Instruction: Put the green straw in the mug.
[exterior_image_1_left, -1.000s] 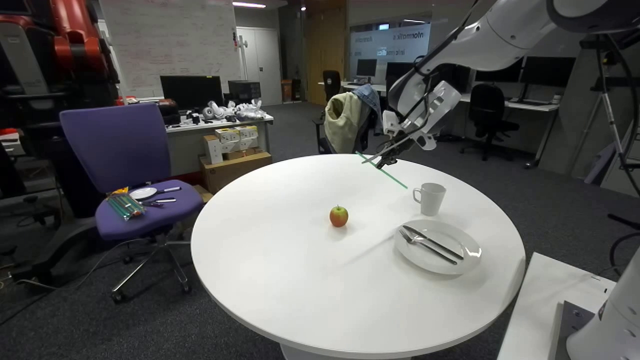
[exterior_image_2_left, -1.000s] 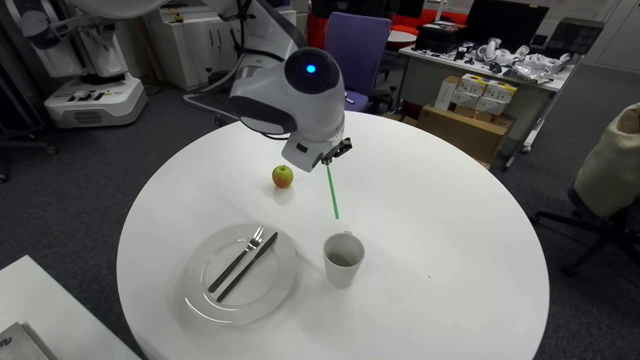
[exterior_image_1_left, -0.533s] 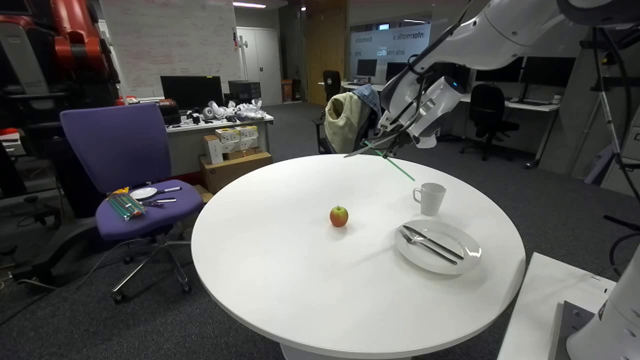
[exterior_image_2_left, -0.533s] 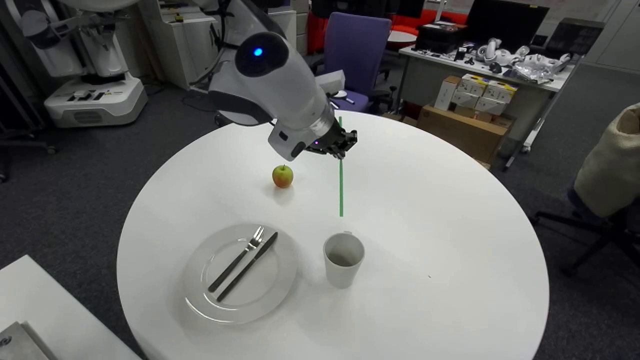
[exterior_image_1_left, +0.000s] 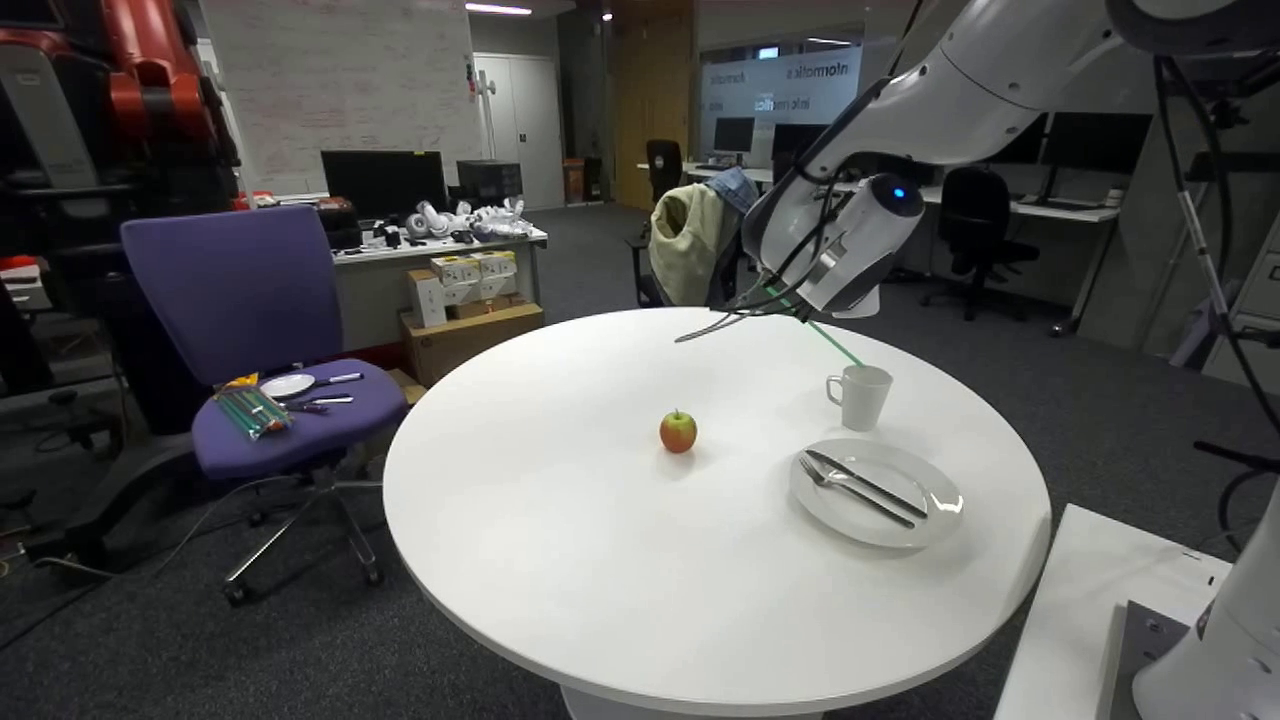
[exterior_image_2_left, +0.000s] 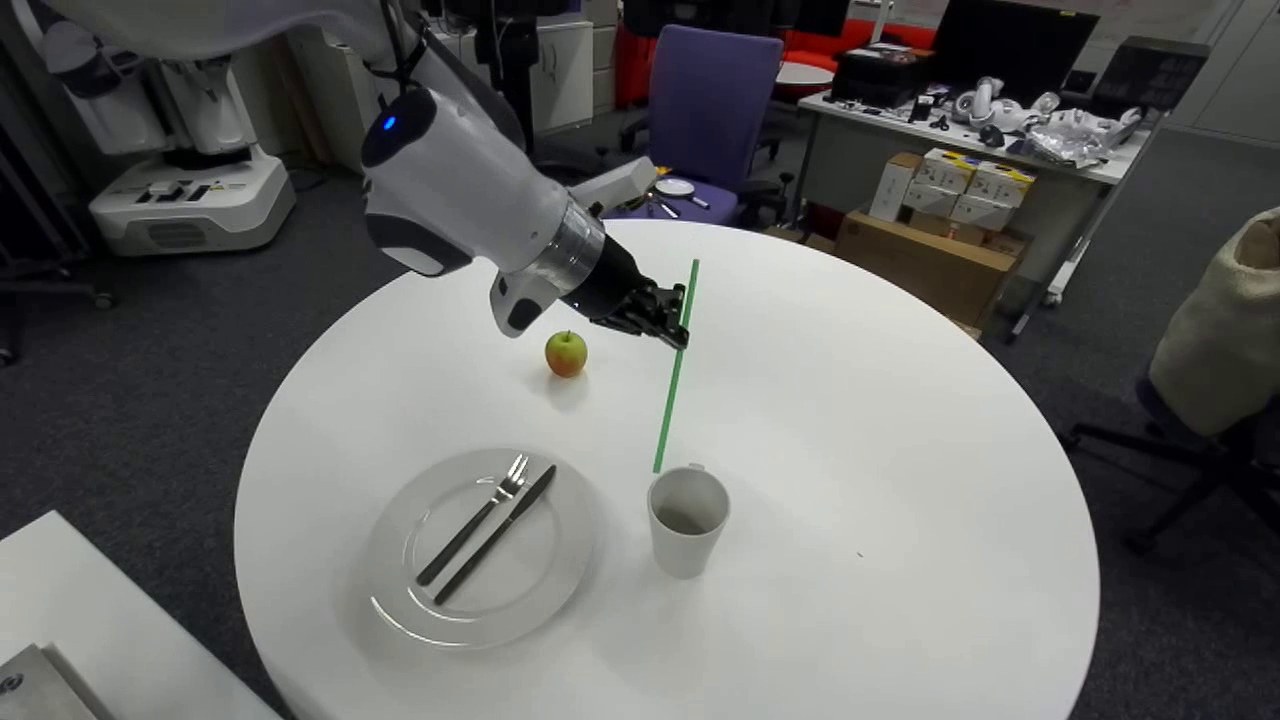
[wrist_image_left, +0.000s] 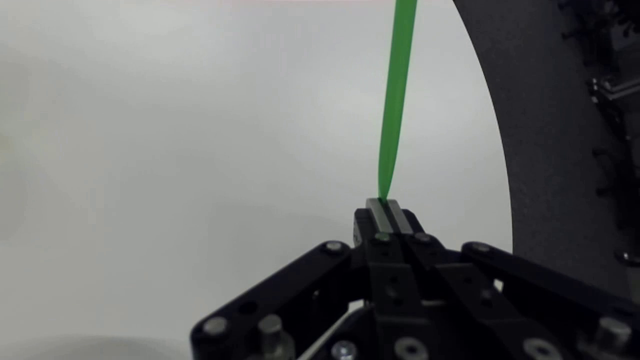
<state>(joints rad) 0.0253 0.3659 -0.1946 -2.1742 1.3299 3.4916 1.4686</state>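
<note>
My gripper (exterior_image_2_left: 682, 335) is shut on the green straw (exterior_image_2_left: 668, 415), pinching it near its middle. The straw slants down toward the white mug (exterior_image_2_left: 684, 553), its upper part rising past the fingers. In an exterior view its low end sits just off the mug's rim, on the far side. From another angle that end meets the top edge of the mug (exterior_image_1_left: 866, 400); I cannot tell whether it touches. In the wrist view the straw (wrist_image_left: 395, 100) comes out from between the fingertips, and the mug is out of view there. The mug stands upright, handle on its far side.
A white plate (exterior_image_2_left: 565, 590) with a fork (exterior_image_2_left: 468, 527) and a knife (exterior_image_2_left: 500, 530) on it lies beside the mug. An apple (exterior_image_2_left: 566, 354) sits farther back on the round white table (exterior_image_2_left: 850, 420). A purple chair (exterior_image_1_left: 235, 290) stands beyond the table.
The arm has swung and turned, carrying the straw with it. The straw's low end has come closer to the mug's rim, and its upper part now shows. The mug has not moved.
</note>
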